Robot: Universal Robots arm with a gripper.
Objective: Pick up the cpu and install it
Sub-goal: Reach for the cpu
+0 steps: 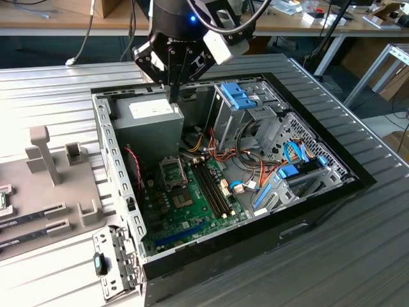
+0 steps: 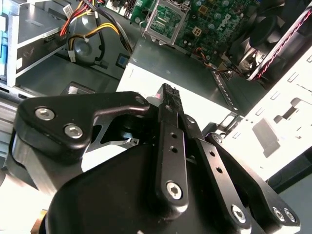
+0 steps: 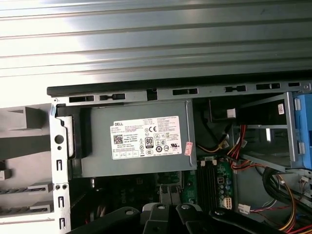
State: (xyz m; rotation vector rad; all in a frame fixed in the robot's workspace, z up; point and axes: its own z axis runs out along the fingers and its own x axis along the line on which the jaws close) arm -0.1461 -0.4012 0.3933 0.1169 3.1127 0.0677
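The cpu (image 1: 2, 199) lies flat on the grey fixture plate (image 1: 57, 256) at the exterior view's left edge, well apart from the arm. The frame cuts it off, so its facing cannot be told. The gripper (image 1: 172, 96) hangs over the power supply (image 1: 150, 118), fingers (image 2: 168, 105) pressed together with nothing seen between them. The supply bears a white printed label (image 3: 146, 137). Inside the open case (image 1: 105, 147), the socket (image 1: 172, 171) sits on the green motherboard (image 1: 192, 208) — case wall on one side, memory slots (image 1: 214, 188) and drive cage (image 1: 239, 115) on the other.
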